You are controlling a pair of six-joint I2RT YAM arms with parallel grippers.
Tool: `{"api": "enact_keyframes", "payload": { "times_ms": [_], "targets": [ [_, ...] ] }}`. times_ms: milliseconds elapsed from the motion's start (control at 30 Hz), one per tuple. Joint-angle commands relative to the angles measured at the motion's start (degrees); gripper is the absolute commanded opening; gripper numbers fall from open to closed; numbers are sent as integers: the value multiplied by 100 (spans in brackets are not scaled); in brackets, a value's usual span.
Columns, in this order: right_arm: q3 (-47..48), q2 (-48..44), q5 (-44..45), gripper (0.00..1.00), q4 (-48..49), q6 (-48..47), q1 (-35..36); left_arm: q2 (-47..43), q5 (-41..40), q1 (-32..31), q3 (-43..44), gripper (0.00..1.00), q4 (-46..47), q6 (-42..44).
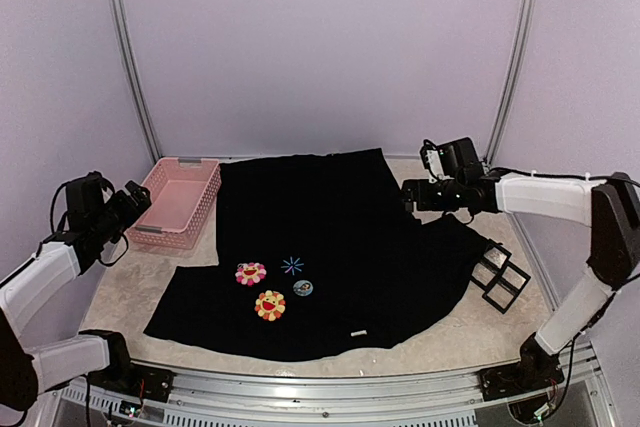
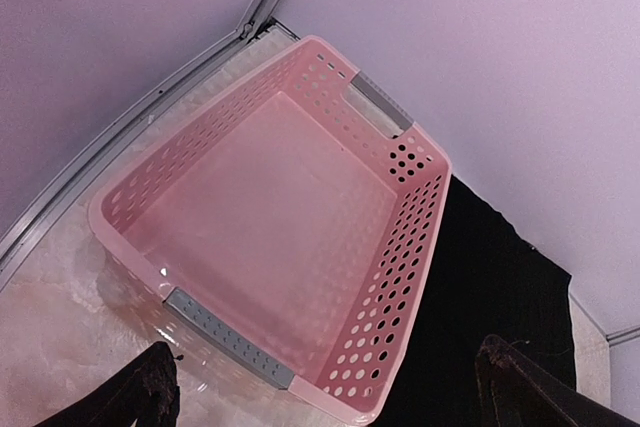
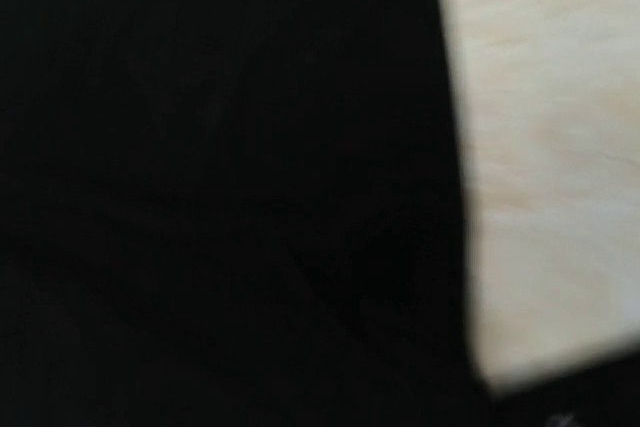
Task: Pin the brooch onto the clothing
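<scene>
Both are released and empty: the left gripper (image 1: 140, 203) hovers by the basket (image 1: 186, 162), I think to leave room, and the right gripper (image 1: 410, 195) hangs above the clothing (image 1: 330, 217). The brooch (image 1: 303, 288) lies on the flat cloth, easy to reach.

Pale marbled surface (image 1: 440, 347) w/ 3 things lying directly on it.
Mid: black T-shirt (image 1: 350, 237) spread flat, running from the back edge to near the front. Back-left: pink basket (image 1: 208, 202), perforated, grey handles, upright, just beside the shirt's left edge. Right: black frames (image 1: 500, 277) w/ square cells, next to the shirt's right side; touching or not, can't tell.
</scene>
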Motion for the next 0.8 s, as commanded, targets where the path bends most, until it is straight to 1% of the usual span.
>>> {"api": "enact_keyframes", "payload": {
  "times_ms": [0,100,200,267,300,333,367,433,467,567,667,700,767],
  "targets": [
    [1656,1853,-591,92,-805,-89,-43,-21,254,21,-9,99,156,-22],
    [2610,2935,-399,91,-1192,-150,-44,-74,284,19,-21,99,156,11],
    [3482,3777,-150,91,-1659,-244,-39,-135,251,19,-12,99,156,72],
    [3862,4194,-274,88,-1794,-313,-27,-160,188,19,-9,99,156,115],
    [3985,4366,-299,85,-1804,-341,-12,-165,163,19,-2,99,156,148],
    [4073,4510,-567,80,-1794,-370,22,-166,141,22,14,99,156,175],
    [4155,4642,-876,73,-1770,-411,56,-154,127,22,30,99,156,197],
    [4303,4911,-1241,55,-1705,-438,154,-134,114,19,73,99,156,226],
    [4383,5016,-1368,45,-1692,-455,223,-125,119,19,84,99,156,232],
    [4660,5248,-1667,23,-1655,-503,408,-114,126,19,101,99,156,244],
    [4922,5333,-1924,8,-1596,-579,581,-128,139,21,92,99,156,245],
    [5010,5341,-1981,5,-1586,-620,636,-137,126,19,89,99,156,252],
    [5055,5296,-2086,2,-1545,-724,743,-147,126,23,84,99,156,259]
  ]
}}
